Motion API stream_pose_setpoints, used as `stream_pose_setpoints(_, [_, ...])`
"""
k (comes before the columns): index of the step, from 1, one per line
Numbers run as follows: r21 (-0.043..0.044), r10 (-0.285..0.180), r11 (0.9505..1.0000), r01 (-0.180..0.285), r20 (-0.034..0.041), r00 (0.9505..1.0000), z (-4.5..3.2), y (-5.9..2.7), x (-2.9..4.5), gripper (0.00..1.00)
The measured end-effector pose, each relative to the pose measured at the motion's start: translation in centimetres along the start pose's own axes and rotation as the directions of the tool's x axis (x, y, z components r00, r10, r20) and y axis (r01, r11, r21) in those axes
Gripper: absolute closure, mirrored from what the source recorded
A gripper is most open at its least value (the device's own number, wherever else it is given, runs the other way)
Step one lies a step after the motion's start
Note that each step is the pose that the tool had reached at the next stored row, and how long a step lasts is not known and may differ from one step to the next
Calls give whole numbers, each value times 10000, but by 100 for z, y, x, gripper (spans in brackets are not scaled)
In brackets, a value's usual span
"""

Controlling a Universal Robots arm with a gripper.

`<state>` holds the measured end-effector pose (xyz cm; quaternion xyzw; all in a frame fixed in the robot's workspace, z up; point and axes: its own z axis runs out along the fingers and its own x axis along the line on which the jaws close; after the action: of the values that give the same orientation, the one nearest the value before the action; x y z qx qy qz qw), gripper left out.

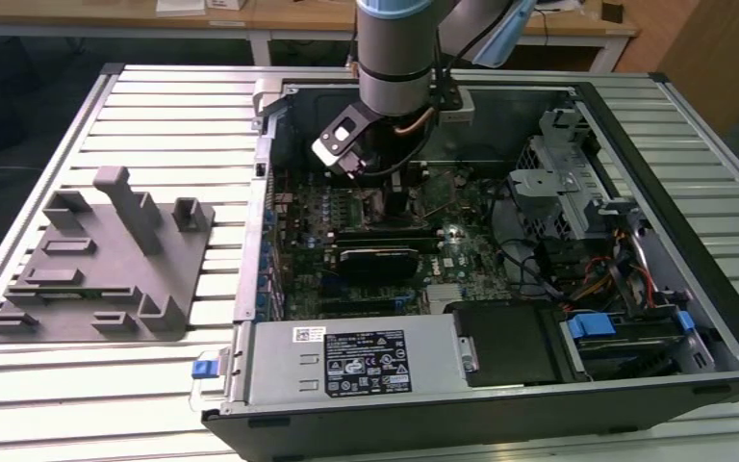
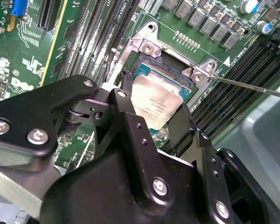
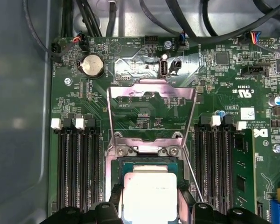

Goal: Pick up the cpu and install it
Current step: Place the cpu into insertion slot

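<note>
In both wrist views the cpu (image 2: 158, 95) (image 3: 149, 193) shows as a small silver square with a thin tan rim. It sits low over the open socket (image 2: 170, 70) (image 3: 149, 162) on the green motherboard (image 3: 144, 126). My gripper (image 2: 151, 116) (image 3: 149, 207) is shut on it, with one black finger (image 2: 124, 100) against one edge and the other finger (image 2: 179, 126) against the opposite edge. The socket's metal load plate (image 3: 151, 91) is flipped back, and its thin lever (image 2: 252, 87) stands out to the side. In the exterior view my gripper (image 1: 376, 181) reaches down into the computer case.
Memory slots (image 3: 79, 163) flank the socket, one holding a module (image 3: 242, 163). The case (image 1: 677, 318) also holds a power supply (image 1: 350, 356), a drive cage (image 1: 575, 183) and cables. A grey fixture with upright posts (image 1: 100, 260) stands on the slatted table at the exterior view's left.
</note>
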<state>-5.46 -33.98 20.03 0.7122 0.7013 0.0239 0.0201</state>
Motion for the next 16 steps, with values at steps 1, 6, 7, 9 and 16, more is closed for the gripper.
stream_pose_setpoints(1, [0,3,10000,-3,-5,10000,8,-1,0,46])
stream_pose_setpoints(6, [2,7,10000,-7,-10,10000,26,-2,-1,46])
stream_pose_setpoints(7, [1,7,10000,-7,-12,10000,29,-2,0,46])
stream_pose_setpoints(9, [0,7,10000,-7,-14,10000,41,-2,0,46])
stream_pose_setpoints(16, [0,7,10000,-7,-13,10000,75,-4,0,46])
